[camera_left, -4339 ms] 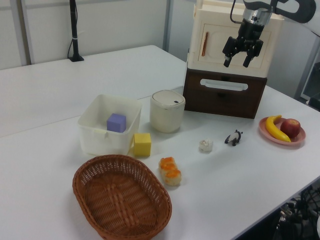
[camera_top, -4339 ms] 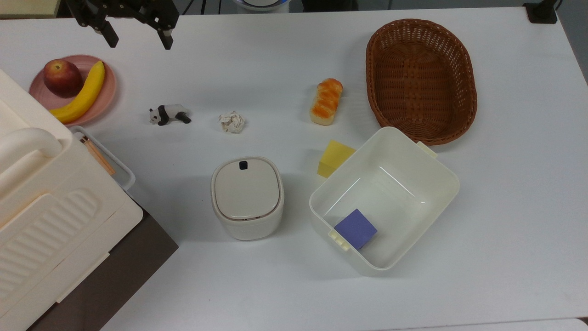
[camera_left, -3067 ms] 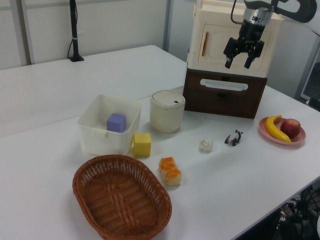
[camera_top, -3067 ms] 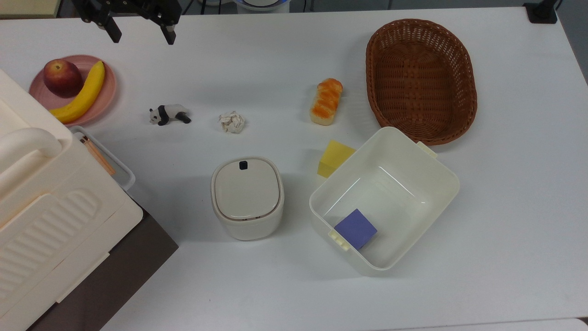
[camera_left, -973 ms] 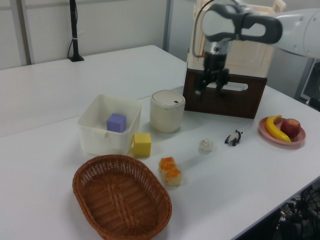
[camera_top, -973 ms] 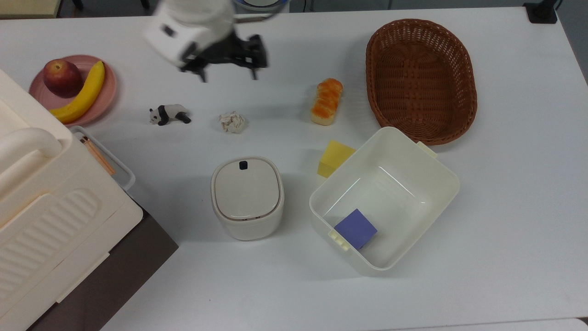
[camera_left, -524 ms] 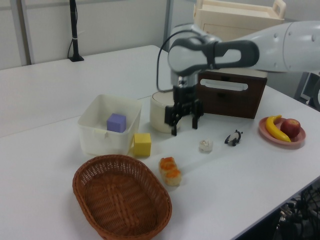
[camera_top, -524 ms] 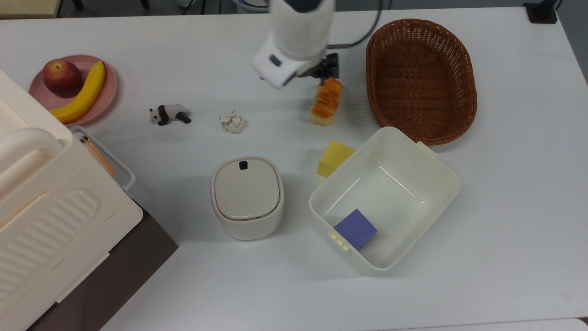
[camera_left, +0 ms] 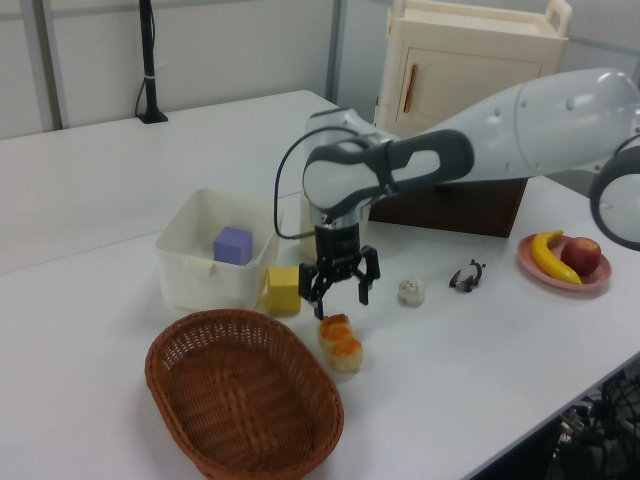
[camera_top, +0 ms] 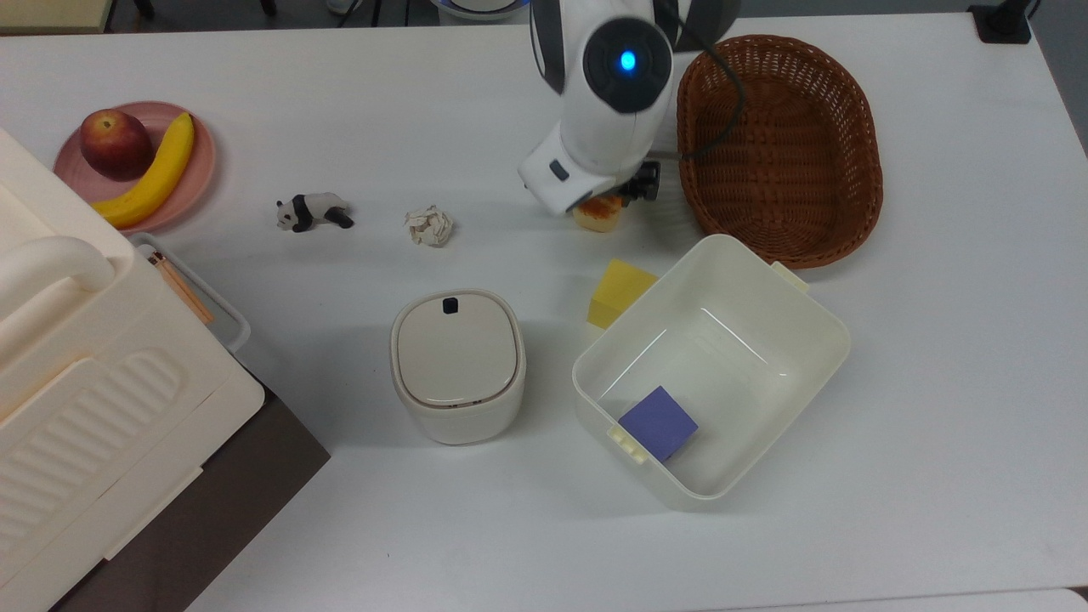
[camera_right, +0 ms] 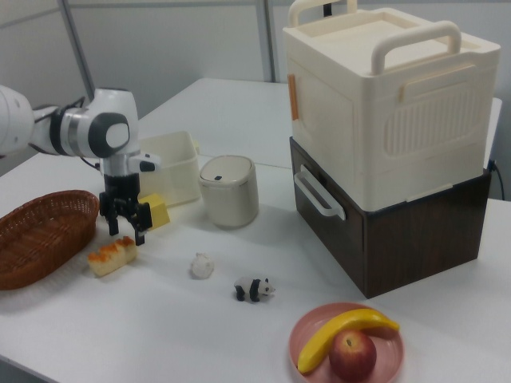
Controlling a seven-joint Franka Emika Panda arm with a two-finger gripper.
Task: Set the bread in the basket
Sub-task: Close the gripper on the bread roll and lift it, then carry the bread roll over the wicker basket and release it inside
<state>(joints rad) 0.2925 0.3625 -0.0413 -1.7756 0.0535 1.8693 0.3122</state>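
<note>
The Panda arm's tool (camera_left: 340,283) hangs just above the bread (camera_left: 341,342), its 2 fingers spread apart and gripping nothing. The bread lies flat on the white counter (camera_left: 480,350), just beside the wicker basket (camera_left: 240,400) and outside it; in the top view the arm's white body covers most of the loaf. A yellow block (camera_left: 283,288) sits near the tool, against a white bin (camera_left: 215,250) holding a purple cube (camera_left: 232,245). A crumpled paper ball (camera_left: 411,291) and a panda figure (camera_left: 466,275) lie farther along the counter.
</note>
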